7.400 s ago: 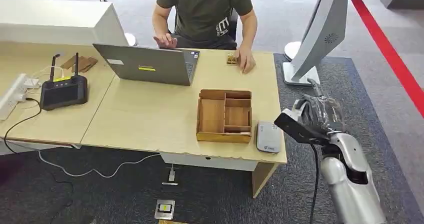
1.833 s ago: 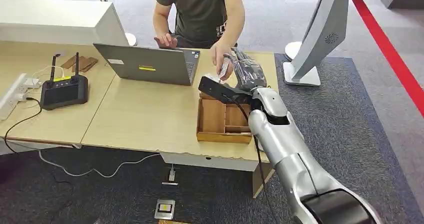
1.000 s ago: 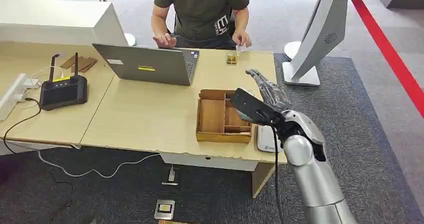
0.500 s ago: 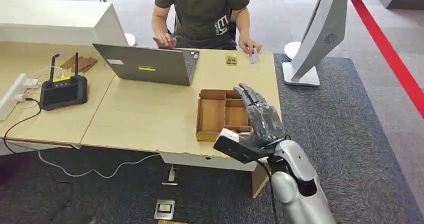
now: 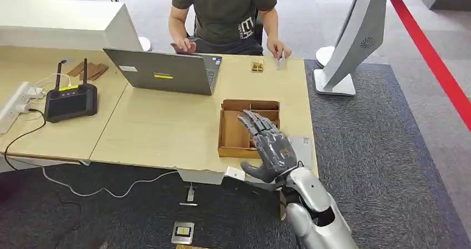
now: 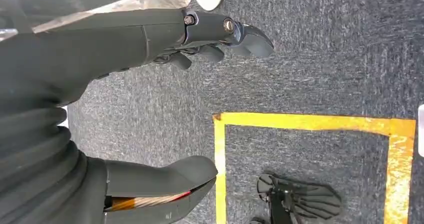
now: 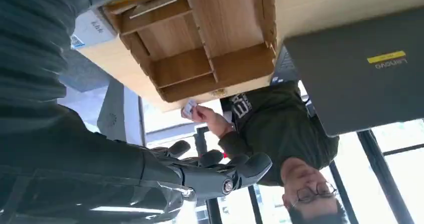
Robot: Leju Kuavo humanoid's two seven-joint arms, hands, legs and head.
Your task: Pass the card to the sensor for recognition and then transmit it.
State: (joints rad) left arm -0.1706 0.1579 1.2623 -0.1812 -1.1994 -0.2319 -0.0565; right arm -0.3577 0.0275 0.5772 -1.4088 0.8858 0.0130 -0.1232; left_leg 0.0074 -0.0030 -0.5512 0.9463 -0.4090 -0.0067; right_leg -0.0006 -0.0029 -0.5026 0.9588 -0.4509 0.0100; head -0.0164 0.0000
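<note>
So the right hand [image 5: 266, 146] is back on its own side now: a couple of seconds ago it was stretched out to the far edge of the tabletop [image 5: 166, 129], right up against the person's hand [image 5: 276, 48], and now it hangs over the wooden tray with fingers spread and nothing in them. The card [image 5: 281, 61] is with the person, pinched at the far right edge, next to a small wooden piece [image 5: 257, 65]. My read is the handover part is done and the arm is just retreating.

The sensor [image 5: 301, 147], a grey pad, peeks out from behind the hand at the near right corner, just beside the wooden tray [image 5: 233, 135]. The hand sits above the tray's near right side, so I'd keep it high until it's past the near edge.

Room-wise, the right edge opens onto carpet, with a white stand [image 5: 347, 43] further back. The laptop [image 5: 161, 71] is well apart, toward the far middle.

The left hand [image 6: 220, 39] hangs over the floor, fingers loosely apart, holding nothing.
</note>
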